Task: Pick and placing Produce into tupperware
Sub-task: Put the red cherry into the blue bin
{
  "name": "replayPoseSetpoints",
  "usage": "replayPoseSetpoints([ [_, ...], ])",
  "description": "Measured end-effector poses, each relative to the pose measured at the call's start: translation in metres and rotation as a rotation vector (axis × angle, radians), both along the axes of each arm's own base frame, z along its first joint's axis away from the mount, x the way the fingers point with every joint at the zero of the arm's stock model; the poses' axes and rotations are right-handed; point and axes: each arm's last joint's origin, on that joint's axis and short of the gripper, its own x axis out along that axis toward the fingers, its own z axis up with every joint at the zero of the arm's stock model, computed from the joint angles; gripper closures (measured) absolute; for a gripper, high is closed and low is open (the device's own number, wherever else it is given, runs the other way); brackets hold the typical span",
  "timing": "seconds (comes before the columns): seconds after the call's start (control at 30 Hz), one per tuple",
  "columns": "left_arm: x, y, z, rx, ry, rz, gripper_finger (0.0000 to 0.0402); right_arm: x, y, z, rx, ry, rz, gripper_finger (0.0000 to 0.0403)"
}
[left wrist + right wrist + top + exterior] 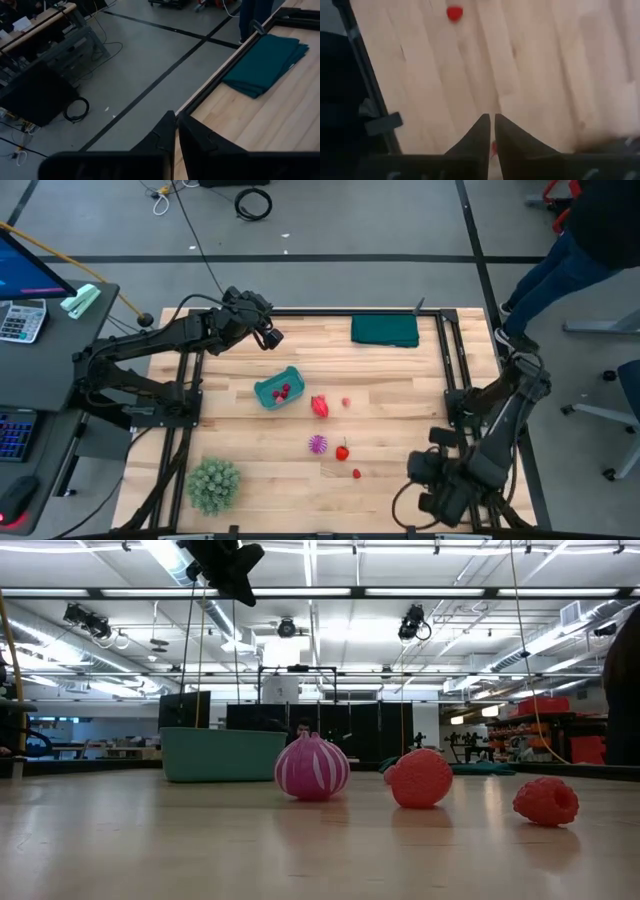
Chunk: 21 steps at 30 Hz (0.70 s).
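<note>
The teal tupperware [278, 388] stands left of the table's middle with a few small red pieces [284, 391] inside; it also shows in the low view [220, 755]. On the wood lie a red piece [320, 406], a tiny pale red ball [346, 402], a spiky magenta piece [318, 444], a red strawberry-like piece [342, 451] and a tiny red ball [357, 474]. My left gripper [268, 335] hangs shut and empty above the far left of the table, past the tupperware. My right gripper [415, 470] is shut, well above the table at the near right, right of the tiny red ball [454, 12].
A dark green folded cloth [384, 330] lies at the far edge, also in the left wrist view [267, 62]. A fuzzy green plant ball [213, 484] sits at the near left corner. Black frame rails [452, 370] run along the table's sides. A person's legs [560, 255] stand beyond the far right corner.
</note>
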Motion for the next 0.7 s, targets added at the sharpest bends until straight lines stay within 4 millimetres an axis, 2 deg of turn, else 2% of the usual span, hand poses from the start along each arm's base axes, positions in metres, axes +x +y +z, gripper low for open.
replayPoseSetpoints([
  [0.13,0.000,0.000,0.000,-0.007,-0.010,0.006,0.0378,0.001,0.009,-0.014,-0.031,0.060,-0.054,0.0348],
  [0.37,0.000,0.000,-0.001,-0.018,-0.016,0.013,0.0368,0.001,0.013,-0.035,-0.048,0.182,-0.173,0.0283],
  [0.57,-0.001,0.000,-0.002,-0.023,0.003,0.014,0.0370,-0.015,0.000,-0.068,-0.057,0.361,-0.292,0.0242],
  [0.7,-0.002,0.000,-0.004,-0.028,0.020,0.014,0.0376,-0.029,-0.010,-0.091,0.048,0.473,-0.325,0.0234],
])
